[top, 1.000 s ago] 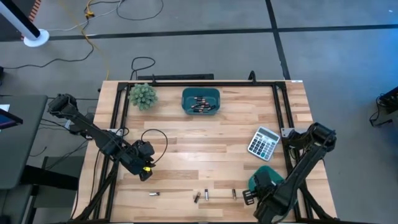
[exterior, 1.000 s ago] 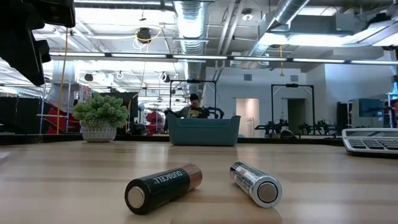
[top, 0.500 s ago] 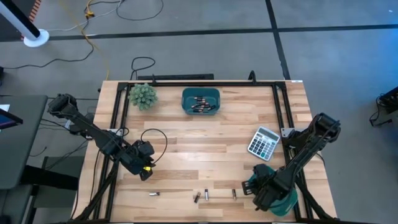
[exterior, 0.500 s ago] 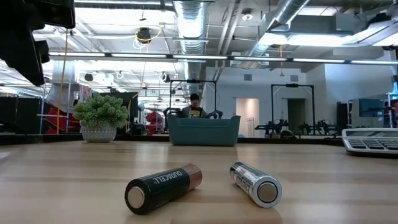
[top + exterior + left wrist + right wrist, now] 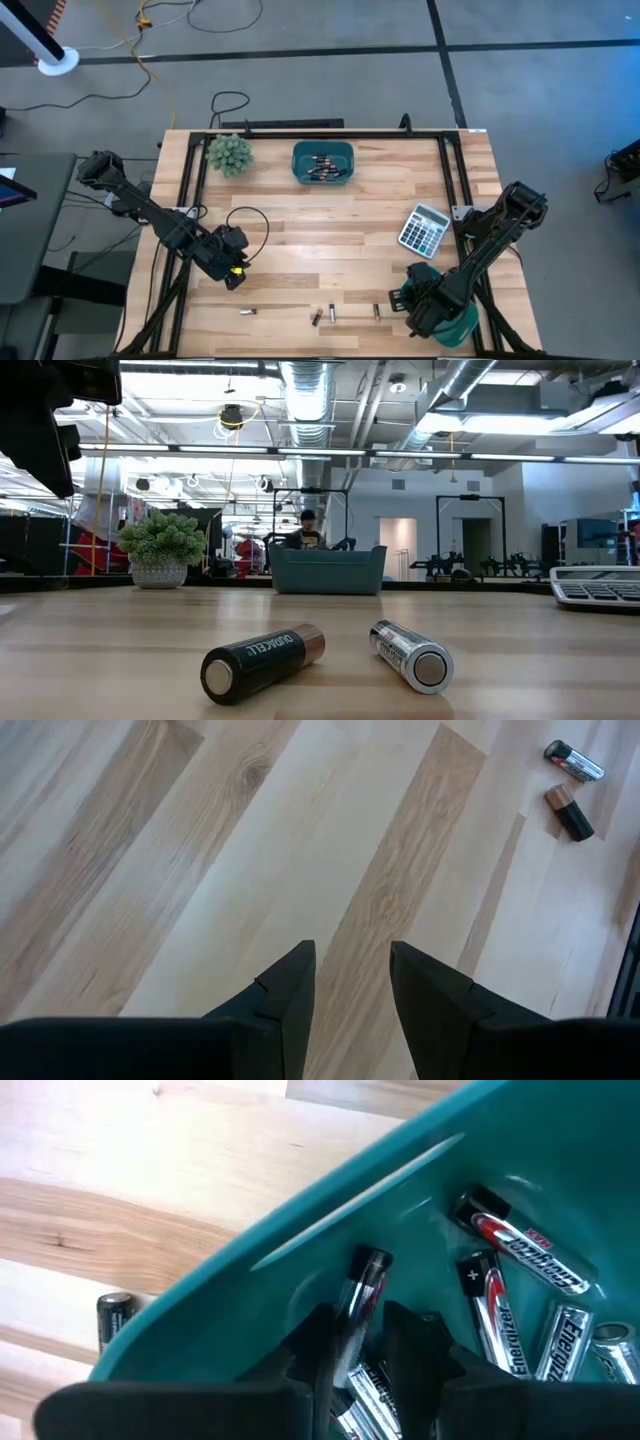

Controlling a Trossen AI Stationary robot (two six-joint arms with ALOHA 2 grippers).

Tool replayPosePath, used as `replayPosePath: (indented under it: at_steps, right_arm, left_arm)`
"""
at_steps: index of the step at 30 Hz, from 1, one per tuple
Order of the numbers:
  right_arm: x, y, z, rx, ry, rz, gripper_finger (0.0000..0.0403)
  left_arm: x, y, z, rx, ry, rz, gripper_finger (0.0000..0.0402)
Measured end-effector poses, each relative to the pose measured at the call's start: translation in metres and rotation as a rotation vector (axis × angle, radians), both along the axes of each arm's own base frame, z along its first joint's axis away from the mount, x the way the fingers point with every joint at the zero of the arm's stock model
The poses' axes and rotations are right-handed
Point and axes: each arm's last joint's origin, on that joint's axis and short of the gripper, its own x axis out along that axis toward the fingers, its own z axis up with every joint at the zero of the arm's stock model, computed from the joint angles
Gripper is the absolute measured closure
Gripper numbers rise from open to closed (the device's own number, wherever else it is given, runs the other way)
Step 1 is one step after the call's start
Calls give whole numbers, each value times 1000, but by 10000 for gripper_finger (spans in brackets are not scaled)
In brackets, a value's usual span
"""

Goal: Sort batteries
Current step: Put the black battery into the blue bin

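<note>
Battery (image 5: 362,1285) — between right hand (image 5: 365,1342) fingers, over teal bin (image 5: 330,1190) | hand part-open — grip uncertain

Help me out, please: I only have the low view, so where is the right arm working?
Observer: The right gripper is down inside a teal bin at the table's right side, a bin your view does not show.
Operator: Is anything at its tip?
Observer: Yes, a silvery battery stands right at the tip, with several more lying in the bin beside it.
Operator: And the left arm?
Observer: The left gripper hovers over bare table wood with its fingers open and nothing between them.
Operator: I see two loose batteries; is that all?
Observer: No, the high view shows four loose batteries spread along that edge of the table.
</note>
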Motion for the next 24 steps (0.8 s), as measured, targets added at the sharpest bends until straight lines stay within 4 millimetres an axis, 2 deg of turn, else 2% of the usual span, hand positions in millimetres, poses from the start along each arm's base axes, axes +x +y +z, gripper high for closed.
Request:
replayPosePath:
  at_steps: [6,11,24]
  right_arm:
    - [0,0,1,3,-3,0,300]
    - [-2,-1,10,30,-25,3,300]
    - [-16,-13,53,158,-119,-46,300]
  left_arm:
    - [0,0,0,2,0,-4,276]
    - [0,0,0,2,0,-4,276]
    - [0,0,0,5,2,-12,276]
